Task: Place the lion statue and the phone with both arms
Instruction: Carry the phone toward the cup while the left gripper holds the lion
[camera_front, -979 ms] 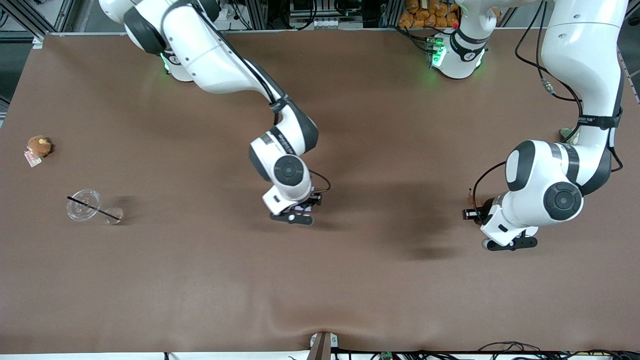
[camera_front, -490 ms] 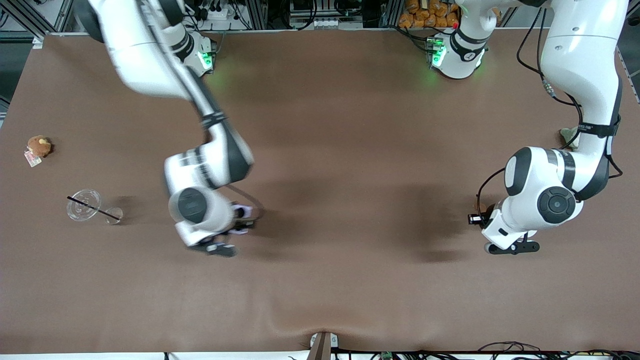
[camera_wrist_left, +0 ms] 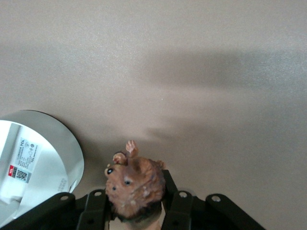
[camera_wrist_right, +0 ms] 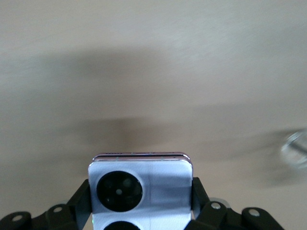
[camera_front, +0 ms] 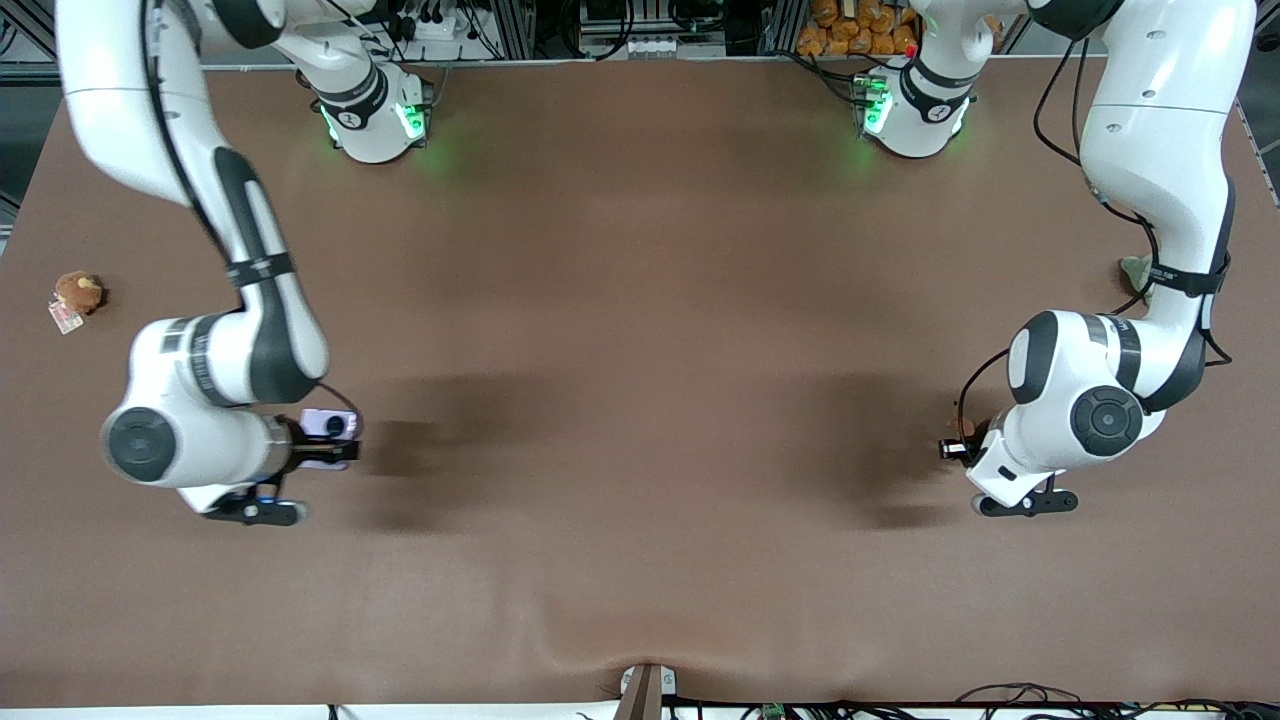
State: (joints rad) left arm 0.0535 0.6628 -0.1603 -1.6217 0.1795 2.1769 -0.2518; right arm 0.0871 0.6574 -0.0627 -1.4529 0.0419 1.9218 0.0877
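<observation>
Over the table [camera_front: 640, 560], right gripper [camera_front: 325, 440] clamps phone [camera_wrist_right: 140, 191], left gripper [camera_wrist_left: 139, 211] lion statue [camera_wrist_left: 135, 184]

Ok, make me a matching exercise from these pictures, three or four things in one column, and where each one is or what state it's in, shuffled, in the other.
Things
1. pale lavender flat phone
2. small orange-brown lion statue
3. round brown plush toy with a tag
4. brown table

States
A. lying alone near the right arm's end of the table
B. clamped in the left gripper
C. under both raised grippers
D. clamped in the right gripper

Pairs: 1-D, 2-B, 3-A, 4-C
</observation>
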